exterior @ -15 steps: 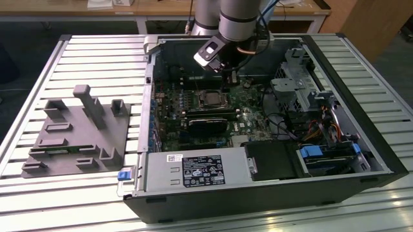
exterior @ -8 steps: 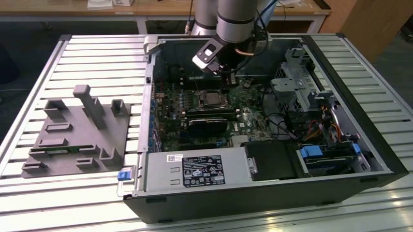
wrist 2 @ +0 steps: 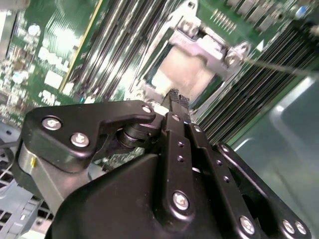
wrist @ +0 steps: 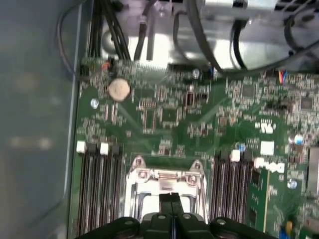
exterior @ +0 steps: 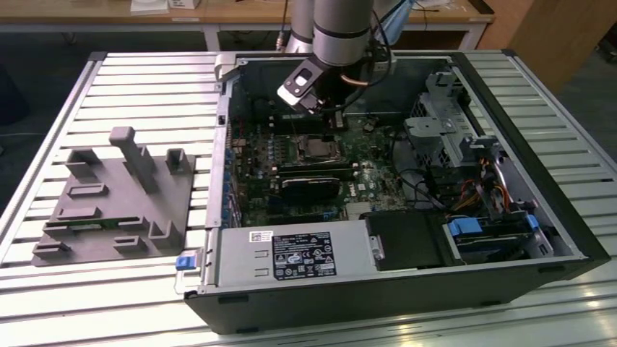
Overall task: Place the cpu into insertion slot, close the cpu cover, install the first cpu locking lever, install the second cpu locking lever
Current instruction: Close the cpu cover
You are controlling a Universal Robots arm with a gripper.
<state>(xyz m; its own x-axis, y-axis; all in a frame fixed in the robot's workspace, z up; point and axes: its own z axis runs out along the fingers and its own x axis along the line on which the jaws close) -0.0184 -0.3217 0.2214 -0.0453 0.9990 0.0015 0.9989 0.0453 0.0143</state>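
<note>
The insertion slot (exterior: 316,150) sits mid-motherboard inside the open computer case. In the second wrist view the cpu (wrist 2: 180,70) lies in it, its pale metal face showing through the cut-out of the silvery cpu cover (wrist 2: 212,47), which lies down over it. A thin metal lever rod (wrist 2: 281,68) runs off from the cover's corner. My gripper (wrist 2: 175,95) hovers just above the socket's edge with its black fingers pressed together and nothing visible between them. The first wrist view shows the same shut gripper (wrist: 171,199) over the cover (wrist: 149,175). In the exterior view the gripper (exterior: 336,123) hangs just behind the slot.
Memory slot rows (wrist: 97,189) flank the socket on both sides. A black card (exterior: 311,186), drive bays (exterior: 487,235) and cables (exterior: 472,191) crowd the case. A grey fixture block (exterior: 111,195) stands on the slatted table (exterior: 144,87) at the exterior view's left.
</note>
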